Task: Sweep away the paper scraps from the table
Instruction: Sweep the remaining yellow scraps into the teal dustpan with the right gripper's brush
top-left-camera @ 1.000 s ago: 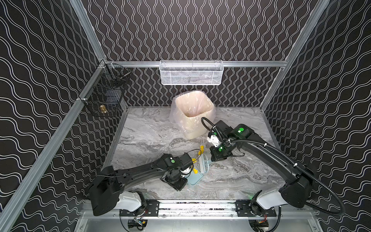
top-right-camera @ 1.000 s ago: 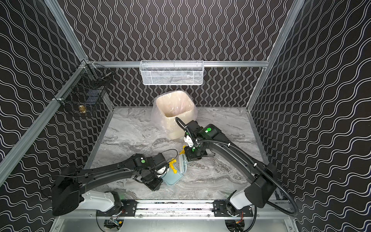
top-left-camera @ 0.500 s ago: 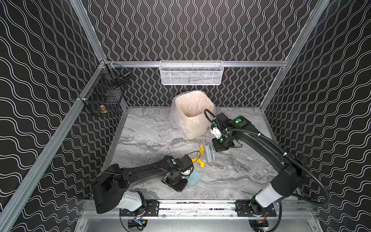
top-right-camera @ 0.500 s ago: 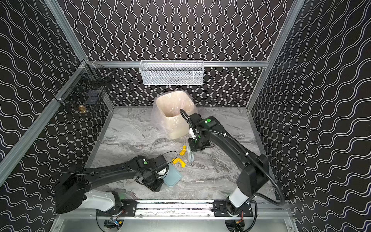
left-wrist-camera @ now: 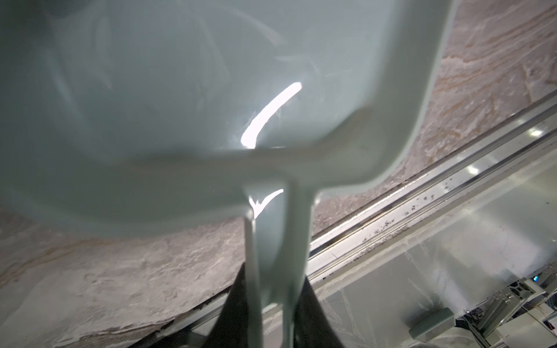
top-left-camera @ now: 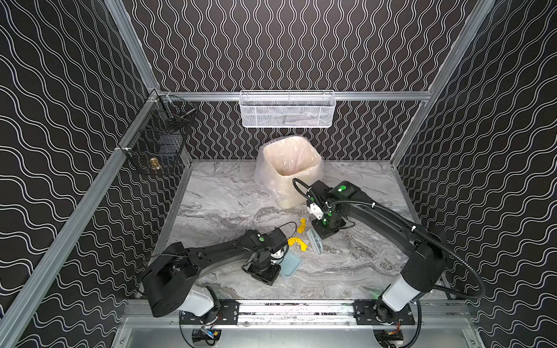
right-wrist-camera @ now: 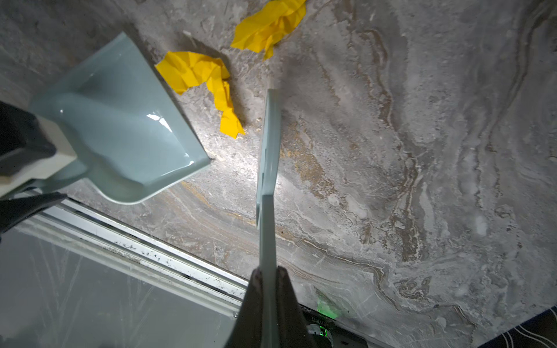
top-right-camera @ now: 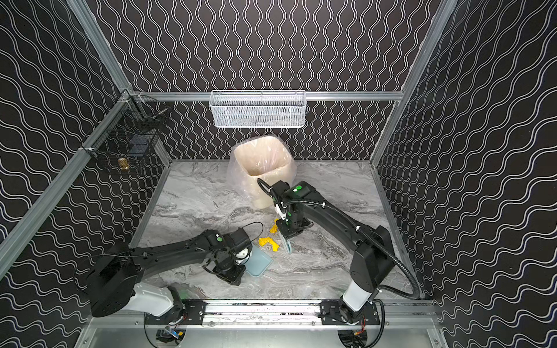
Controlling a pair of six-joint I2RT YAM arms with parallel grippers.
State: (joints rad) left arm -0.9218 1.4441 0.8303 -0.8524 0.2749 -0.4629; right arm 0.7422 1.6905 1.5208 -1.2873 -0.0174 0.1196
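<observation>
Pale blue plastic sits clamped in the right gripper (right-wrist-camera: 267, 272): its two dark fingers press together on the thin handle of the brush (right-wrist-camera: 268, 144). The brush points from the gripper toward the near edge, its head low over the table (right-wrist-camera: 391, 150); whether the bristles touch the marble cannot be told.

Two yellow scraps lie just left of the brush. The near scrap (right-wrist-camera: 205, 78), a long crumpled twist, sits on the table between brush and dustpan (right-wrist-camera: 126, 129). One end is just beside the brush head and the other is close to the dustpan's open lip. The far scrap (right-wrist-camera: 268, 27) lies a little beyond it, just left of the right gripper in both top views (top-left-camera: 302, 225) (top-right-camera: 274, 226).

On the near left, the left gripper (left-wrist-camera: 271, 289) is closed on the dustpan's handle, a dark finger on either side of it. The dustpan lies low on the table with its lip turned far and right, toward the scraps.

Farther out, a bin (top-left-camera: 286, 192) lined with a clear bag stands far of the right gripper, close behind its wrist. Above the bin a white mesh basket (top-left-camera: 286, 111) hangs on the far rail, and a black wire basket (top-left-camera: 159, 144) hangs on the left wall by the far corner. An aluminium rail (right-wrist-camera: 150, 241) edges the table on the near side.
</observation>
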